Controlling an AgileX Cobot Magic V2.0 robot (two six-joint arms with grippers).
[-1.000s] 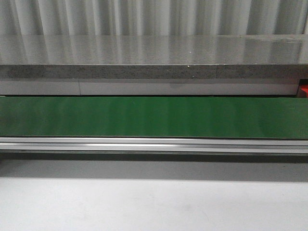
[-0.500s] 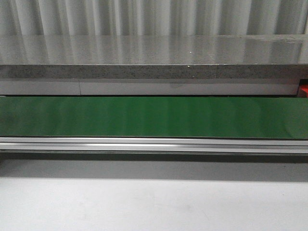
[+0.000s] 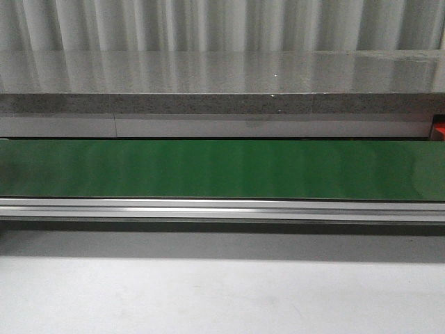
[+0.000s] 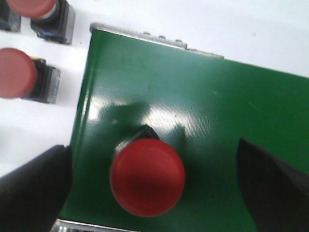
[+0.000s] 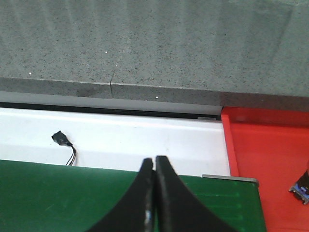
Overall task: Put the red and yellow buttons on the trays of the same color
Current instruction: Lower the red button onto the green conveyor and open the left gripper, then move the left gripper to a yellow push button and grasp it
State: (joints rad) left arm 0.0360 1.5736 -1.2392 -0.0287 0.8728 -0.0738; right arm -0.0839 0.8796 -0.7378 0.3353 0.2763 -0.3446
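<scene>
Grey corrugated wall and stone ledge behind; green conveyor belt across a white desk, bare in the front view; neither arm visible there. In the left wrist view, a red button upright on the belt end, cap toward the camera, long axis vertical through the dark body below; left gripper spread wide either side, not touching. Two more red buttons on the white surface beside the belt. Right gripper pressed closed, empty, over the belt near the red tray; one small item inside the tray, unclear. Sorting seemingly early; no yellow button or tray visible.
</scene>
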